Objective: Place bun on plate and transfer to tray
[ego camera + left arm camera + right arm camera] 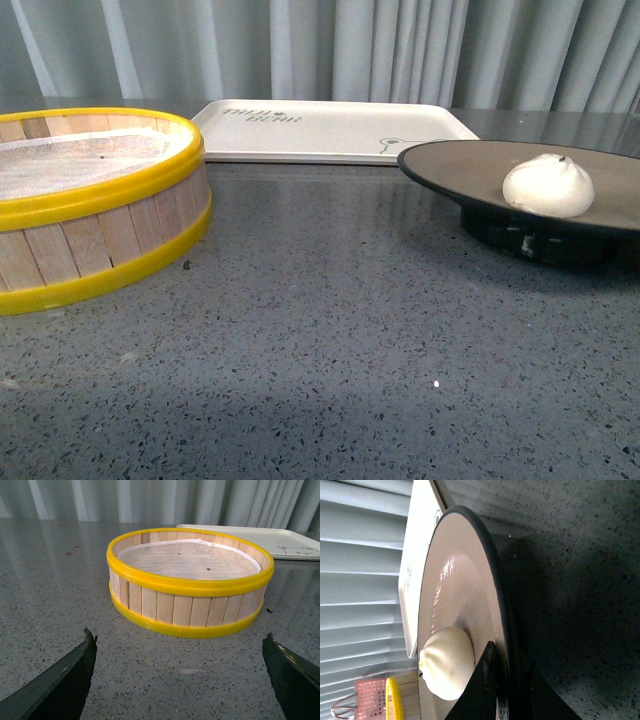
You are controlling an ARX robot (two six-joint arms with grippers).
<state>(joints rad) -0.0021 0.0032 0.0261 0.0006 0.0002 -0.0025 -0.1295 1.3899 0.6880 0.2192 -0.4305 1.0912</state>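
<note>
Bun (548, 186) sat on the plate (450, 165), off its centre.
The right gripper (512, 665) was clamped on the plate's rim just beside the bun, one finger above and one beneath. The tray (330, 130) lay just behind the plate. The steamer basket (100, 240) stood well apart from the plate, and before it the left gripper (178, 635) had its jaws spread wide, holding nothing.

The bun (548, 186) sits on the plate (450, 165), which stands on the table (330, 340). Just behind it lies the tray (330, 130), flat, its near right corner hidden by the plate's rim. The basket (100, 240) stands well apart, beside the tray.
</note>
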